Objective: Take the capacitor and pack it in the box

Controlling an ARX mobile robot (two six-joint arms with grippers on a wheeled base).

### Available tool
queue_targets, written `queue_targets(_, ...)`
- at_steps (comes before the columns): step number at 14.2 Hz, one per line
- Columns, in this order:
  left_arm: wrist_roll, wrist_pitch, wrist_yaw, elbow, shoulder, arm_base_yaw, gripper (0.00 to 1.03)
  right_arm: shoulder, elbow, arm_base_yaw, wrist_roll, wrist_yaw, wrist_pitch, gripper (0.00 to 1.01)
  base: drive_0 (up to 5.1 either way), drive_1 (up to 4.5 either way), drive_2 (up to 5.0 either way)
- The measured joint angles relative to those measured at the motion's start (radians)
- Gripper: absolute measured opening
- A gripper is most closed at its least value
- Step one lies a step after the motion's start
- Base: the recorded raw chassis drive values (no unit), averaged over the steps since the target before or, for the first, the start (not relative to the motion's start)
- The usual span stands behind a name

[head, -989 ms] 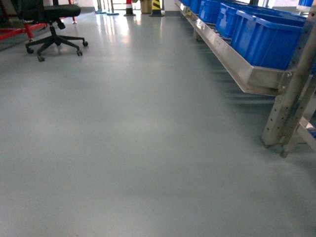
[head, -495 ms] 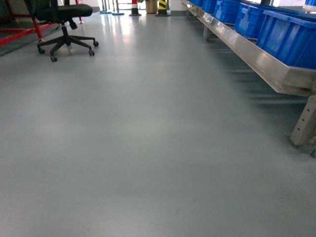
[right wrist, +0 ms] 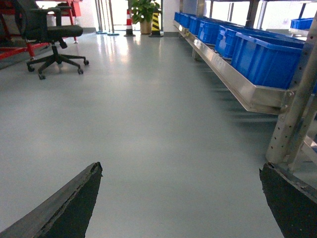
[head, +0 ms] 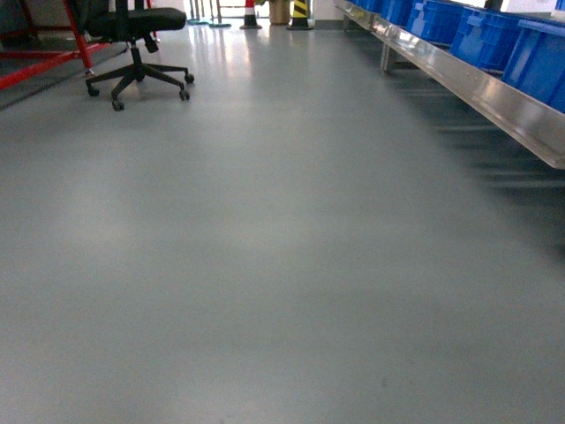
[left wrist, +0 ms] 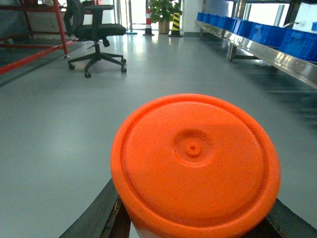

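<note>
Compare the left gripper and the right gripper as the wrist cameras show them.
The left gripper is shut on an orange capacitor that fills the lower middle of its view; the right gripper holds nothing. The left gripper's dark fingers show only as slivers beside the capacitor, while the right gripper's fingers stand wide apart over bare grey floor. Both point down the same aisle, toward the office chair.

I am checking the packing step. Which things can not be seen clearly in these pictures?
- Pink box: in no view.
- Orange capacitor: left wrist view; bottom edge cuts its lower part, so the left gripper's grip is unclear.
- Right gripper: right wrist view; only fingertips show, apart.
- Blue bins: head view; blurred, contents hidden.
</note>
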Motion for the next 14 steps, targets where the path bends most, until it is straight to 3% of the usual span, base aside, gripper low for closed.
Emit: queue_targets(14,0.0,0.0,-0.001,0.0,0.0,0.0,0.44,0.0,0.0,0.0,0.0,0.0,0.0,0.98,-5.0,2.48,2.5)
